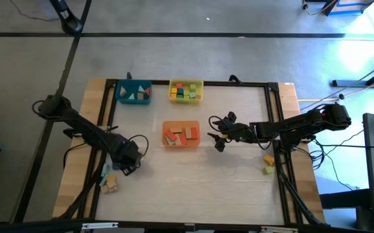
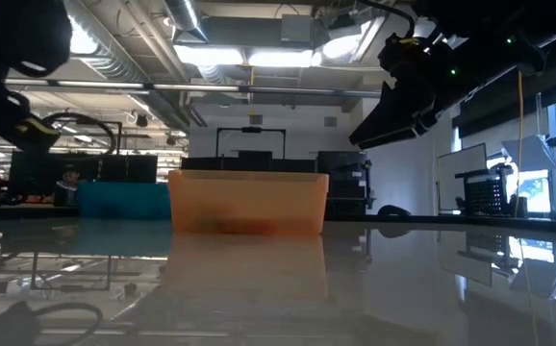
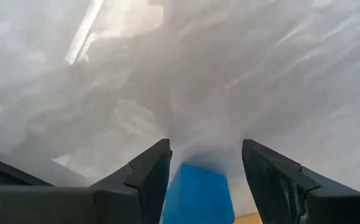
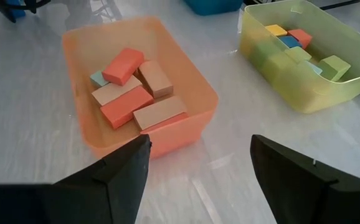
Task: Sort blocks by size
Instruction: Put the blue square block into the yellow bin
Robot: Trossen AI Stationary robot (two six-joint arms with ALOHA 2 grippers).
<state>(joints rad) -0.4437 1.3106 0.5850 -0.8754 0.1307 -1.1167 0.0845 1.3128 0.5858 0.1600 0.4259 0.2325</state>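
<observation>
The left gripper (image 1: pixel 112 169) is down at the table's (image 1: pixel 193 188) left edge, its fingers (image 3: pixel 146 180) clamped on a blue block (image 3: pixel 197 194). More blocks (image 1: pixel 110 184) lie just beside it on the white table top. The right gripper (image 1: pixel 217 133) hangs just beside the orange tray (image 1: pixel 181 134) in the middle of the table, fingers apart and holding nothing. That tray holds red and wooden blocks (image 4: pixel 133 93). The yellow tray (image 1: pixel 186 91) and blue tray (image 1: pixel 134 92) sit at the far edge, with blocks inside. Two loose blocks (image 1: pixel 268 164) wait at the right edge.
</observation>
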